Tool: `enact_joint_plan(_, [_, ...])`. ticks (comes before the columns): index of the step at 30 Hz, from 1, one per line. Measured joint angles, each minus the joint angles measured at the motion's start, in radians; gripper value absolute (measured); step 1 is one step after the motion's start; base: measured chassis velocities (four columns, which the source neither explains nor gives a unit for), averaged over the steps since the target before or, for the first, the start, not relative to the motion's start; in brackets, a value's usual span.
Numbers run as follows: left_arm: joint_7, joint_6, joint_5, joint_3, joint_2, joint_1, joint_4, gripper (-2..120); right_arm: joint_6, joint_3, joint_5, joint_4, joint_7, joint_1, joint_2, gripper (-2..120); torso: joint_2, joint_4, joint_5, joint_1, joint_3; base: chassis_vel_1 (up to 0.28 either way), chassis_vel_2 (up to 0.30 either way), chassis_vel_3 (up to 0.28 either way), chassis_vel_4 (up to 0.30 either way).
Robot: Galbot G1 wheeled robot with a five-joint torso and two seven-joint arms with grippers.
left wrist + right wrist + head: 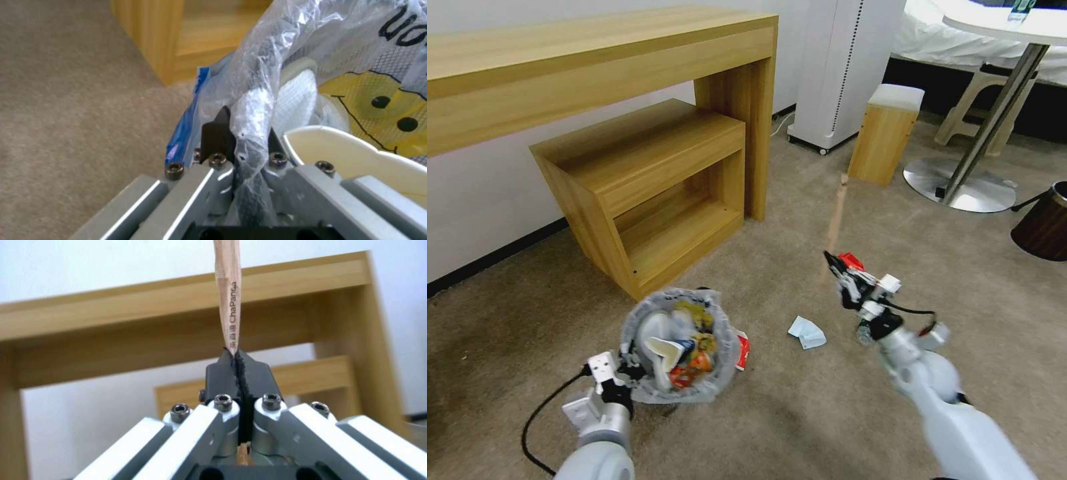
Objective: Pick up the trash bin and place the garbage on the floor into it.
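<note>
Right gripper, mid-frame, pinches shut on the thin wooden stick by its very end; it could pivot loose. Left gripper, lower left, clamps the small bag-lined trash bin by its rim, which might slip.

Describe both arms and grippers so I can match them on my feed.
Both arms are smooth pale-grey shells ending in silver metal wrists. The left gripper and right gripper have grey ridged links with hex bolts and black fingertips. A black cable loops beside each wrist; the red behind the right gripper is on the floor.

A long wooden desk stands against a white wall, with a low wooden shelf unit beneath it. Nearby are a white appliance, a small wooden stool and a round pedestal table.
</note>
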Motion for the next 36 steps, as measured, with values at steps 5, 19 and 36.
enact_joint_plan(5, [0.0, 0.002, 0.038, 0.044, -0.011, -0.006, 0.002, 1, 0.007, -0.091, -0.059, -0.015, 0.002, 0.039, 0.044, 0, 0.0, -0.0003, -0.0001, 0.0, 0.0, 0.0, 0.0, 0.0, 0.0])
enact_joint_plan(19, [-0.001, 0.012, 0.042, 0.083, -0.03, -0.029, 0.012, 1, 0.074, -0.207, -0.184, -0.166, -0.033, 0.052, 0.104, 0, 0.0, -0.0002, -0.0001, 0.0, 0.0, 0.0, 0.0, 0.0, 0.0])
enact_joint_plan(36, [0.0, 0.015, 0.035, 0.087, -0.031, -0.022, -0.02, 1, 0.093, -0.213, -0.279, -0.214, -0.07, 0.048, 0.101, 9, 0.0, -0.0001, 0.0, 0.0, 0.0, 0.0, 0.0, 0.0, 0.0])
